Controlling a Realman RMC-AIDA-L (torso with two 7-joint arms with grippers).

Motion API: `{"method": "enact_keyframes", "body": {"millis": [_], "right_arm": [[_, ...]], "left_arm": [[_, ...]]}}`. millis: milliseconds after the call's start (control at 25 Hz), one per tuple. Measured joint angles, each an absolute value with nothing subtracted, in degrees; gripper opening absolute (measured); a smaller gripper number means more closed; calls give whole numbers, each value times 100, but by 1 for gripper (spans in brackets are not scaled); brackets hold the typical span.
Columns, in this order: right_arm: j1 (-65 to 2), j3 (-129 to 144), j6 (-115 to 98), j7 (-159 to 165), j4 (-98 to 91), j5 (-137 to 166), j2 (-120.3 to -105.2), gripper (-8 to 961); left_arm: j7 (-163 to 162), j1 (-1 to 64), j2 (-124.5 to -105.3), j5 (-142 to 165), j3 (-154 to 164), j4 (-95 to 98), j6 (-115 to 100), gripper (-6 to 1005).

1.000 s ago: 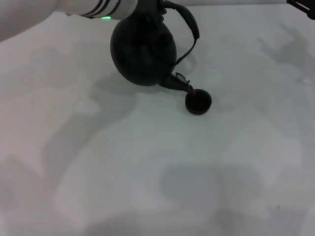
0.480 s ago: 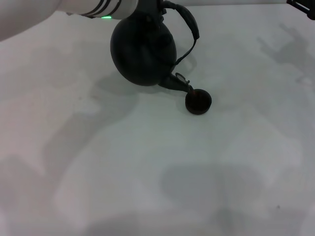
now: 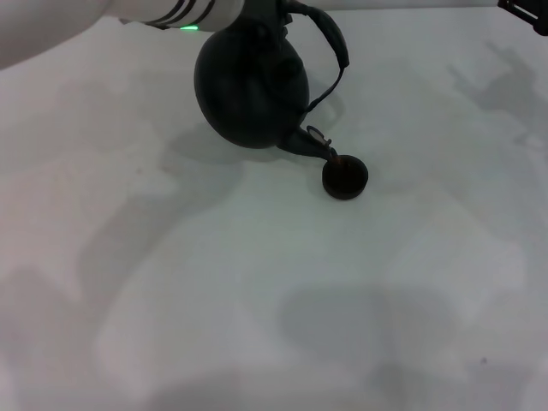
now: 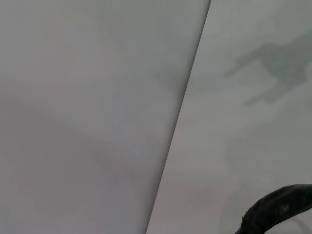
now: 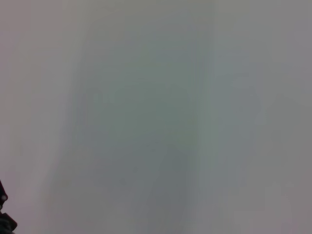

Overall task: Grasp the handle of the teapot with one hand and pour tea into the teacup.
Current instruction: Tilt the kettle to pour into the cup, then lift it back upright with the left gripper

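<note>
So there's one teacup [image 3: 345,177] sitting on the white table [image 3: 257,300], nearest of the lot. Just behind it, one teapot [image 3: 252,86] is tipped over, spout [image 3: 313,145] right at the cup's rim. Its single handle [image 3: 332,41] loops off the top. The left gripper [image 3: 261,10] has it up at the far edge; can't tell its grip. Right arm [image 3: 524,12] is parked at the far corner.

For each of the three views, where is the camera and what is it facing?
Head: on the robot's head, facing forward and down at the table, tilted teapot and teacup; left arm at top left.
Left wrist: on the left arm, facing table and the handle, shared with head.
Right wrist: on the right arm, facing bare pale surface.
</note>
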State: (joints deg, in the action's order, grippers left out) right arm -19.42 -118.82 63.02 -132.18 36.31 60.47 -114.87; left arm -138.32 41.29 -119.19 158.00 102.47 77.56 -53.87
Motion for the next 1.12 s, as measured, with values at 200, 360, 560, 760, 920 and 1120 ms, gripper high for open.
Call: {"method": "enact_keyframes", "body": {"millis": [200, 360, 560, 760, 920, 1120], "right_arm": [[-1942, -11882, 6296, -13218, 3629, 6046, -11487, 854], [-1943, -11882, 6293, -13218, 3629, 6047, -11487, 854], [-1942, -11882, 6258, -13218, 3629, 6047, -11487, 854], [-1942, -11882, 6243, -13218, 3630, 6047, -11487, 854], [-1942, -11882, 6220, -13218, 3629, 6046, -11487, 854], [-1950, -11883, 6156, -13218, 3630, 6047, -11487, 854]], "left_arm": [[-13834, 4168, -11918, 15803, 10258, 7731, -5387, 130], [-13834, 4198, -11918, 15803, 10281, 7693, -5415, 129], [-13834, 4207, -11918, 15817, 10312, 7689, -5445, 129], [-13866, 4186, -11925, 15859, 10310, 7706, -5431, 128], [-14060, 4092, -11925, 15851, 10260, 7770, -5253, 128], [-14144, 3858, -11929, 15806, 10214, 7964, -5048, 127]]}}
